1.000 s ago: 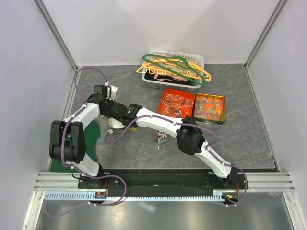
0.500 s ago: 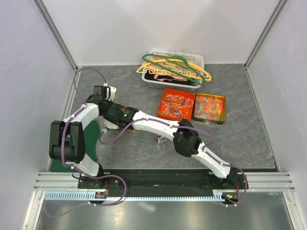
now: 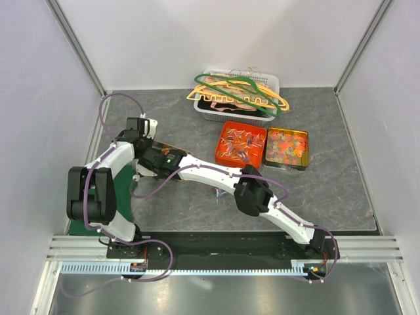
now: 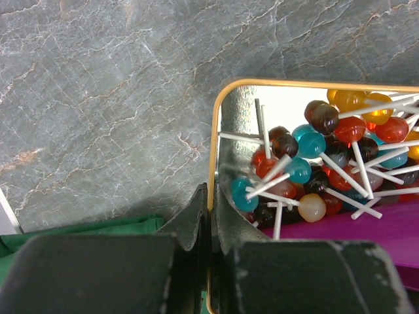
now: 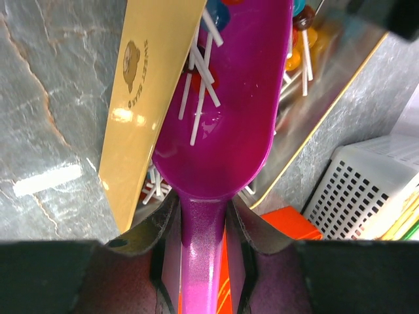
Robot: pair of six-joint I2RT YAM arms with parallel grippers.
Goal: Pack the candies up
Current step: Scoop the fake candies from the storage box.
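- We see the left gripper (image 4: 210, 201) pinched tight on the gold rim of a tin (image 4: 294, 83), one finger inside the wall and one outside.
- The tin is heaped with lollipops (image 4: 308, 144) in red, teal, orange and dark brown, their white sticks crossing in all directions.
- The right gripper (image 5: 203, 219) is clamped on the handle of a purple scoop (image 5: 229, 98). The scoop's bowl reaches into the same tin, and a few white sticks lie across it.
- Beside the scoop stands a yellow panel (image 5: 147, 98) printed with a small bear and the words "SWEET BEAR".
- From above, both arms meet at the left of the grey stone table (image 3: 328, 190), above a green cloth (image 3: 125, 190).
- Well to their right, more lollipops fill an orange tray (image 3: 226, 126), which touches a second tin (image 3: 306, 149) of bright mixed sweets.
- Behind the trays, a white basket (image 3: 269, 82) holds green, yellow and orange hangers (image 3: 236, 92).
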